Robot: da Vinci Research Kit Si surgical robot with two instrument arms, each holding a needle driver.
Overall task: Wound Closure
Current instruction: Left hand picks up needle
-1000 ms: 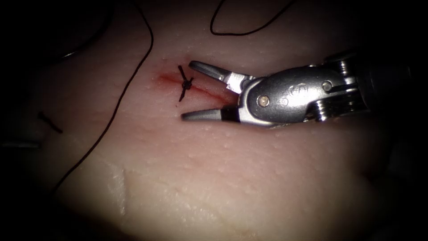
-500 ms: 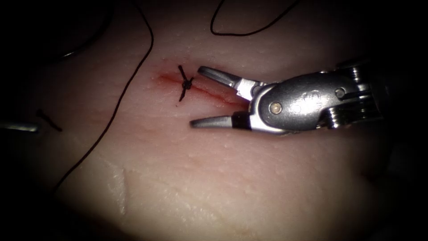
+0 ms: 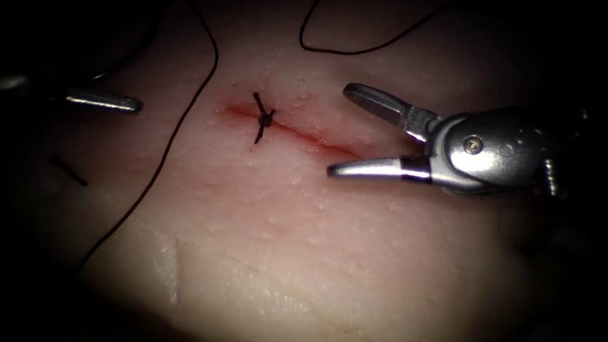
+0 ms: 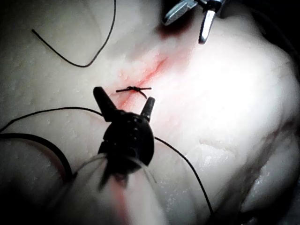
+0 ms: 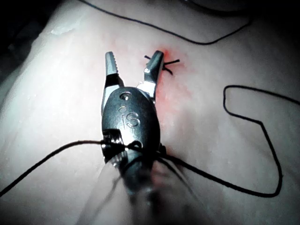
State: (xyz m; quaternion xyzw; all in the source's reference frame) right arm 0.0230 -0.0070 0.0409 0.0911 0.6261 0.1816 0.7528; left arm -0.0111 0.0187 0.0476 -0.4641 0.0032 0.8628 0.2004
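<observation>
Knotted stitch (image 3: 263, 119) seated across cut (image 3: 297, 133) in tissue (image 3: 316, 253), short ends trimmed. Cut's long axis slanting from knot toward right tool (image 3: 342, 130); right tool at cut's right end, jaws wide apart, empty, one jaw to each side of cut line. Left tool (image 4: 125, 102) on cut's left, just beside knot in left wrist view, jaws parted, empty. Right tool judged nearer knot. Loose thread (image 3: 183, 114) lying between left tool and knot. Needle location: cannot tell.
</observation>
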